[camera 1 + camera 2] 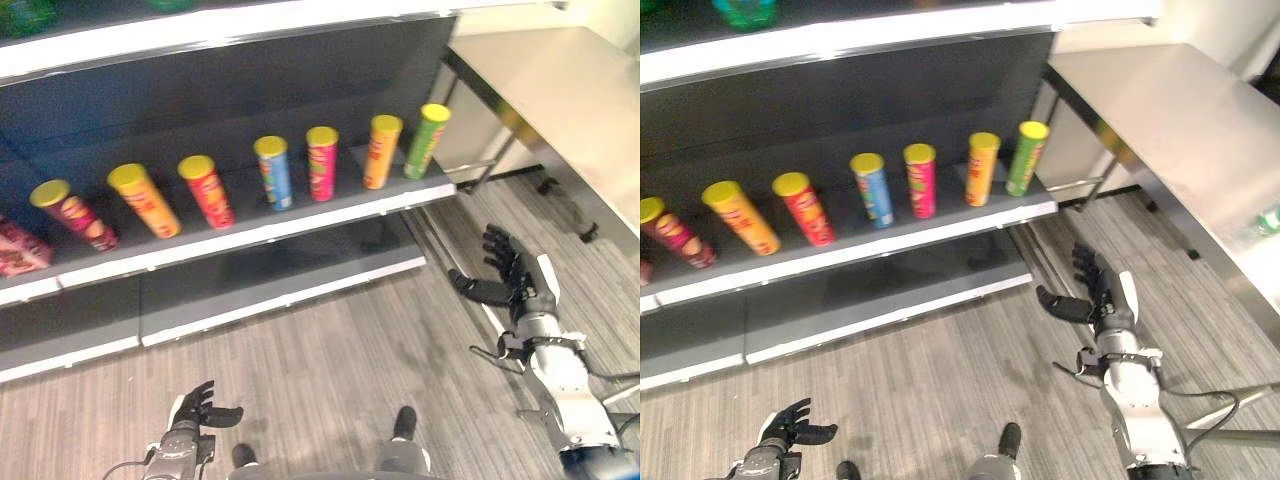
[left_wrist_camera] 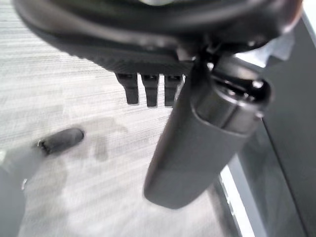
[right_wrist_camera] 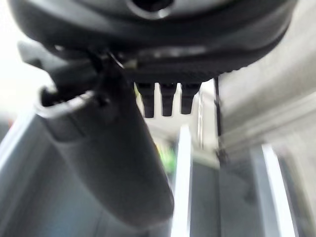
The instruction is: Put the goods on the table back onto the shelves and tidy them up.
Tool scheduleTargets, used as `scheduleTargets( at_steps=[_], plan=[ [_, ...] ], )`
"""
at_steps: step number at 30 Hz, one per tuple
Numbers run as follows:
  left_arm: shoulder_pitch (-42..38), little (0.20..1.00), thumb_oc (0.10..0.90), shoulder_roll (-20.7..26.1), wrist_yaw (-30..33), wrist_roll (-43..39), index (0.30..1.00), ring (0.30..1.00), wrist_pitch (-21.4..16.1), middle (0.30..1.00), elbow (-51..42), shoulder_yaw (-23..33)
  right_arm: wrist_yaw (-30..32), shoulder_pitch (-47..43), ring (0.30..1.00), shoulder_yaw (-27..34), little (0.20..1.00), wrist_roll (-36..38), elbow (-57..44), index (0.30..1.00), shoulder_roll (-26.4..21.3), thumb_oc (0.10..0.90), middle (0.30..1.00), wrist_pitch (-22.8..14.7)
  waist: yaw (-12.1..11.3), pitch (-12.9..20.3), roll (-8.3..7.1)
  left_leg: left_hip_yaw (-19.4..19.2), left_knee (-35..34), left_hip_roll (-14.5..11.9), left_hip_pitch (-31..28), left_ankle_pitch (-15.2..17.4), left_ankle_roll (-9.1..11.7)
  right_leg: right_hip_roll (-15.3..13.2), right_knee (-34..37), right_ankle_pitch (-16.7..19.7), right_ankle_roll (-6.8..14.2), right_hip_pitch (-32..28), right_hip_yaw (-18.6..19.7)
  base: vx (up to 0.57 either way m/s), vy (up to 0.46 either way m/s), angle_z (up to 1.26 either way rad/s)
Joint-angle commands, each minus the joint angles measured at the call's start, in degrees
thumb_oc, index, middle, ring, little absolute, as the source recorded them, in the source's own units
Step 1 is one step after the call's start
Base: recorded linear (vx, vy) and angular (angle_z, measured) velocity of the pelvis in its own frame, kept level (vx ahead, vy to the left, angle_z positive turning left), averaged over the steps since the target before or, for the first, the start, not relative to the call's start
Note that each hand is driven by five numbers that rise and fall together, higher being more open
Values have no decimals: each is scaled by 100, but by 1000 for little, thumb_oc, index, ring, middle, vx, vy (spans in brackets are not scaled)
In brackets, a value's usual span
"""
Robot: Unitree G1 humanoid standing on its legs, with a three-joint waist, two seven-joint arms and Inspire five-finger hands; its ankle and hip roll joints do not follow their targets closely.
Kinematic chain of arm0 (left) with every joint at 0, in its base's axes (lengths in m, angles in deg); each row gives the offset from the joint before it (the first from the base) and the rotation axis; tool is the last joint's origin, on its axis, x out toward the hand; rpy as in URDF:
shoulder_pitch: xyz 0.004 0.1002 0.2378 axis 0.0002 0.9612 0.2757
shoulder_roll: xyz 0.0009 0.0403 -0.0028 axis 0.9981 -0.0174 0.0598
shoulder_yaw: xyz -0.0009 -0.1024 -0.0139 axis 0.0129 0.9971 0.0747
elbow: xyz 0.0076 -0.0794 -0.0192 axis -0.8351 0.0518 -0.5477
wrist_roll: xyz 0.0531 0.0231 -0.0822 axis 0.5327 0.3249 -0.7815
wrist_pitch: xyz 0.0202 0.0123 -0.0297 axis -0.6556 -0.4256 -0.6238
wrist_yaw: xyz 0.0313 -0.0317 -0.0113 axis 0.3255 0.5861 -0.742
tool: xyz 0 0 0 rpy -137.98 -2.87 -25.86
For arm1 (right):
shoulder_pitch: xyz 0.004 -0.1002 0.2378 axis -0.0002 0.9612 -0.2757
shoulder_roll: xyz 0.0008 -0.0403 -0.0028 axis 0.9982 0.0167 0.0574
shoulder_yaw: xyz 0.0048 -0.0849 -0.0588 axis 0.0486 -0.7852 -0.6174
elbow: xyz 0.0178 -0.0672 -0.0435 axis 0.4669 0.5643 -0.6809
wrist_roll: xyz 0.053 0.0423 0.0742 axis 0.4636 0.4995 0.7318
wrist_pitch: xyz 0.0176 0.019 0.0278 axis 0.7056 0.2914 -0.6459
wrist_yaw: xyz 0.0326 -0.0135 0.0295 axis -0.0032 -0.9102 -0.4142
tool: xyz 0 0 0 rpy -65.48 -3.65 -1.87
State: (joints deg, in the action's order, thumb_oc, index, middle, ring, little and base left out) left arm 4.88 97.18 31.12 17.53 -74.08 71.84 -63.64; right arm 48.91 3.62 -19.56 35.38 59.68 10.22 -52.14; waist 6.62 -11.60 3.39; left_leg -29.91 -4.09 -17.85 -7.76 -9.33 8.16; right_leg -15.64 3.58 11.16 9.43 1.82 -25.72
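Several tall crisp cans stand in a row on the middle shelf: a red one, a blue one, a pink one, an orange one and a green one at the shelf's right end. My right hand hangs open and empty above the floor, below that end of the shelf. My left hand is low over the floor, also open and empty. In the left wrist view the thumb stands out over bare floor. A small green item lies on the steel table.
The steel table stands to the right of the shelving. A pink packet lies at the shelf's far left. The lower shelf is bare. Green goods sit on the top shelf. Grey wood-pattern floor lies in front.
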Motion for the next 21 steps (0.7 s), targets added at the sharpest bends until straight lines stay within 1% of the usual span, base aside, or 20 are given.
scheduleTargets(
  at_steps=[1, 2, 3, 5, 6, 7, 8, 9, 10, 11, 12, 13, 14, 15, 16, 17, 18, 19, 20, 21],
  plan=[
    [-211, 900, 800, 698, 20, 65, 900, 900, -312, 900, 15, 200, 216, -697, 900, 932, 900, 32, -960, 900, -257, 800, 900, -901, -28, 337, -809, -105, 658, 70, -100, 1247, 110, -455, -179, -468, 448, -108, -142, 134, -585, -58],
    [-195, 900, 800, 661, 10, 31, 900, 900, -331, 900, 6, 182, 226, -705, 900, 1013, 900, 40, -997, 900, -422, 800, 900, -939, -5, 320, -717, -74, 801, -132, -81, 1116, 199, -257, -198, -641, 299, -138, -96, 145, -502, -45],
    [-200, 900, 800, 622, -8, 8, 900, 900, -339, 900, 11, 155, 243, -776, 900, 1072, 900, 41, -1070, 900, -566, 800, 900, -995, 46, 326, -680, -51, 1001, -296, -55, 840, 280, -69, -149, -753, 208, -190, -16, 137, -382, -56],
    [-237, 900, 800, 543, -37, -25, 900, 900, -329, 900, 37, 52, 317, -969, 900, 1169, 900, 136, -1152, 900, -890, 800, 900, -1108, 102, 333, -582, 98, 1543, -713, 37, 212, 431, 412, 13, -1023, -55, -366, 125, 180, -409, -48],
    [-259, 900, 800, 515, -51, -42, 900, 900, -331, 900, 14, -13, 335, -1140, 900, 1163, 900, 224, -1237, 900, -1048, 800, 900, -1168, 123, 315, -577, 186, 1794, -851, 83, 45, 416, 609, 88, -1151, -191, -460, 199, 120, -309, -42],
    [-266, 900, 800, 505, -51, -44, 900, 900, -331, 900, 14, -6, 336, -1162, 900, 1151, 900, 232, -1226, 900, -1064, 800, 900, -1169, 128, 297, -555, 203, 1828, -889, 92, 44, 436, 639, 86, -1170, -213, -468, 198, 107, -267, -52],
    [-284, 900, 800, 504, -57, -104, 900, 900, -328, 900, -26, -58, 371, -1377, 900, 1063, 900, 246, -1266, 900, -1195, 800, 900, -1206, 108, 251, -570, 436, 2213, -921, 210, -29, 374, 759, 96, -1284, -312, -530, 287, 109, -268, -58],
    [-426, 900, 800, 474, -23, -57, 900, 900, -276, 900, 141, -130, 434, -1733, 900, 853, 900, 334, -1253, 900, -1269, 800, 900, -1226, 46, 254, -649, 763, 2499, -712, 333, 83, 231, 860, 113, -1349, -395, -562, 446, 60, -319, -89],
    [-239, 900, 800, 485, -6, -81, 900, 900, -290, 900, 28, -47, 485, -1800, 900, 857, 900, 319, -1190, 900, -1424, 800, 900, -1270, -9, 211, -745, 1093, 2683, -354, 659, 337, -52, 854, 115, -1321, -447, -515, 515, 88, -358, -97],
    [187, 900, 800, 489, -55, -59, 900, 900, -386, 900, -231, -85, 504, -1910, 900, 877, 900, 188, -1062, 900, -1744, 800, 900, -1237, -246, 133, -881, 1552, 2812, 244, 1096, 813, -183, 922, 142, -1373, -450, -623, 815, 80, -221, -107],
    [240, 900, 800, 489, -61, -5, 900, 900, -402, 900, -215, -32, 496, -1925, 900, 907, 900, 101, -1012, 900, -1845, 800, 900, -1240, -313, 112, -908, 1632, 2687, 373, 1232, 963, -219, 941, 142, -1372, -412, -647, 963, 134, -153, -90],
    [239, 900, 800, 488, -61, -4, 900, 900, -403, 900, -214, -35, 495, -1920, 900, 911, 900, 101, -1010, 900, -1847, 800, 900, -1242, -335, 108, -910, 1608, 2684, 375, 1214, 971, -223, 935, 142, -1372, -407, -649, 984, 174, -22, -107],
    [368, 900, 800, 523, -112, 55, 900, 900, -444, 900, -379, -107, 497, -1917, 900, 999, 900, 123, -933, 900, -2006, 800, 900, -1291, -430, 87, -889, 1753, 2167, 595, 1336, 1109, -296, 965, 142, -1417, -376, -691, 1123, 112, -5, -111],
    [368, 900, 800, 523, -111, 55, 900, 900, -441, 900, -384, -109, 496, -1917, 900, 1002, 900, 127, -929, 900, -2009, 800, 900, -1294, -432, 99, -903, 1740, 2123, 619, 1337, 1069, -309, 944, 142, -1401, -373, -668, 1126, 257, 6, -71],
    [445, 900, 800, 511, -174, 127, 900, 900, -440, 900, -350, -216, 488, -2111, 900, 845, 900, 188, -779, 900, -2130, 800, 900, -1330, -648, 71, -823, 2113, 1309, 990, 1578, 800, -281, 1105, 142, -1462, -342, -802, 1314, 133, 19, -25],
    [443, 900, 800, 503, -174, 127, 900, 900, -441, 900, -349, -210, 490, -2140, 900, 821, 900, 189, -762, 900, -2139, 800, 900, -1336, -643, 77, -825, 2103, 1244, 1003, 1564, 745, -286, 1097, 142, -1447, -342, -785, 1317, 301, -8, -42],
    [436, 900, 800, 516, -202, 182, 900, 900, -450, 900, -329, -257, 495, -2227, 900, 709, 900, 161, -589, 900, -2303, 800, 900, -1315, -769, 21, -751, 2289, 624, 1161, 1882, 396, -198, 1225, 142, -1566, -349, -957, 1428, 225, -17, -65],
    [401, 900, 800, 515, -221, 203, 900, 900, -431, 900, -300, -279, 503, -2235, 900, 714, 900, 146, -542, 900, -2360, 800, 900, -1293, -782, 3, -722, 2220, 419, 1142, 2015, 322, -159, 1264, 142, -1650, -357, -1048, 1440, 237, -19, -73],
    [395, 900, 800, 510, -221, 203, 900, 900, -432, 900, -295, -281, 503, -2241, 900, 710, 900, 149, -535, 900, -2368, 800, 900, -1296, -790, -3, -726, 2208, 379, 1150, 1986, 306, -157, 1256, 142, -1658, -357, -1055, 1446, 211, 8, -37],
    [372, 900, 800, 518, -263, 188, 900, 900, -430, 900, -267, -265, 494, -2273, 900, 699, 900, 112, -560, 900, -2402, 800, 900, -1252, -813, -21, -676, 2140, 185, 1168, 1997, 206, -134, 1340, 142, -1737, -362, -1154, 1503, 212, 15, -33]
  ],
)
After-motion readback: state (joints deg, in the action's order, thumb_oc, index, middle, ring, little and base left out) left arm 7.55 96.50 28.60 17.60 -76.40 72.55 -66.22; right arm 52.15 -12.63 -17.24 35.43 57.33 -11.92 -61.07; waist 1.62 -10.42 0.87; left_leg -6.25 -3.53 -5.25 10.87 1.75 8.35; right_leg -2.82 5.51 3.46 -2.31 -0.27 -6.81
